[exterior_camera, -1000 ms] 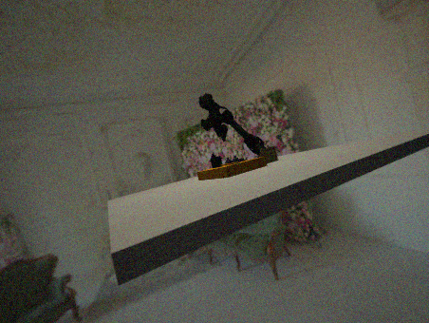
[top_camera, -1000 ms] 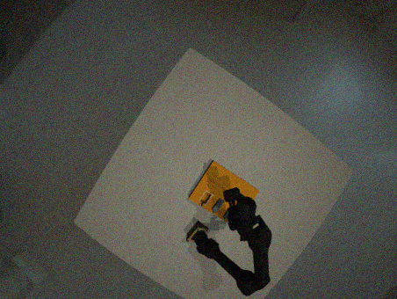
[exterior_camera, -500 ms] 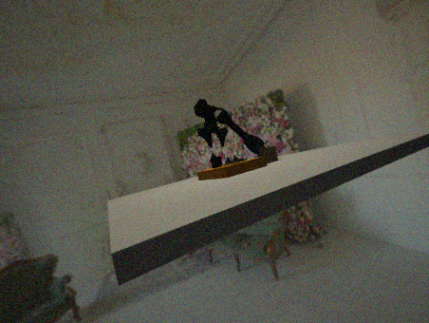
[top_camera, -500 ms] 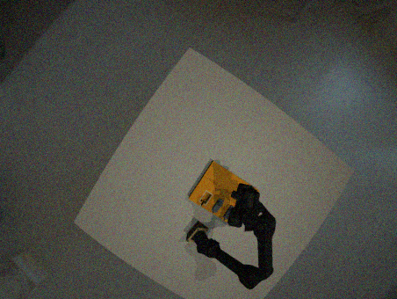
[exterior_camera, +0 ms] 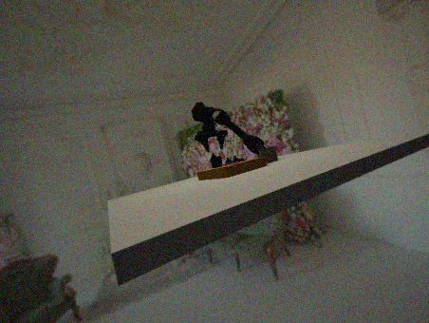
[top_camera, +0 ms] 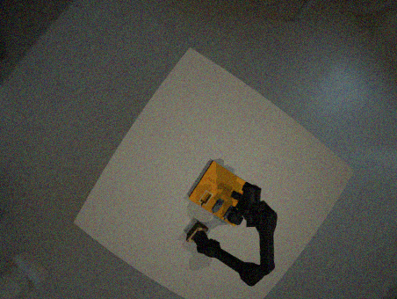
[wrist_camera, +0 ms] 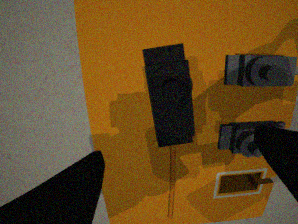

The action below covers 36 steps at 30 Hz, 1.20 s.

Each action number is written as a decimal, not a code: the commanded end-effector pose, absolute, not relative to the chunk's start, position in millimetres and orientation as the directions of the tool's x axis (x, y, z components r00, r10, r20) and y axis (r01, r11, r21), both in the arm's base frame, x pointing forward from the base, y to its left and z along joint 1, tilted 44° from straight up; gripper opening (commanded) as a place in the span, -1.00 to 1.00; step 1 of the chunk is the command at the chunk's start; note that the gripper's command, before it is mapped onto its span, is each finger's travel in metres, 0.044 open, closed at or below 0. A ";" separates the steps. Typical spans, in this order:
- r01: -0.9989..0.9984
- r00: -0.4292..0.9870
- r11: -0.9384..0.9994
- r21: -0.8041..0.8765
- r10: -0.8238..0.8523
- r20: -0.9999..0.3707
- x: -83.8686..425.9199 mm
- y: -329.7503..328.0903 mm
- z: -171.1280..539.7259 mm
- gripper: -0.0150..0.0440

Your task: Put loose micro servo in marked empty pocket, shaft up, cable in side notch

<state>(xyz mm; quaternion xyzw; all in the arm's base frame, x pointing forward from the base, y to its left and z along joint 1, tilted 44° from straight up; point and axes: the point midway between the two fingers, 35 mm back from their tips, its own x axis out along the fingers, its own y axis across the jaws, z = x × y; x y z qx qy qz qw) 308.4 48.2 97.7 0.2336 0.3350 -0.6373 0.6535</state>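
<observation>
The loose micro servo (wrist_camera: 169, 105) (exterior_camera: 216, 161) is a black block above the orange deck's surface, its thin cable (wrist_camera: 171, 180) running toward the bottom of the wrist view. Which way its output shaft points is too dark to tell. The marked pocket (wrist_camera: 217, 186) (top_camera: 205, 197) has a white outline and is empty, with its side notch (wrist_camera: 267, 181) at the right in the wrist view. My gripper (wrist_camera: 179, 146) (exterior_camera: 214, 149) is open and empty above the loose servo, one fingertip to each side in the wrist view; the right fingertip overlaps a seated servo in view.
The orange deck (top_camera: 215, 173) (exterior_camera: 209, 176) (wrist_camera: 115, 30) rests on the pale table (top_camera: 184, 97) (exterior_camera: 157, 214). Two grey servos (wrist_camera: 265, 70) (wrist_camera: 230, 137) sit in a row with the pocket. The arm's base (top_camera: 196, 230) (exterior_camera: 268, 153) stands beside the deck.
</observation>
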 end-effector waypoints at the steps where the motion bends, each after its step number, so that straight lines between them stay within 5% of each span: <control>1: 0.990 -0.039 0.073 -0.121 -0.681 -0.732 307.3 38.6 88.7 1.00; 22: 0.990 -0.039 0.073 -0.121 -0.681 -0.731 305.6 18.4 68.3 1.00; 34: 0.990 -0.039 0.073 -0.121 -0.681 -0.731 305.6 18.4 68.3 -0.07; 36: 0.990 -0.039 0.073 -0.121 -0.681 -0.731 305.6 18.4 68.3 -0.11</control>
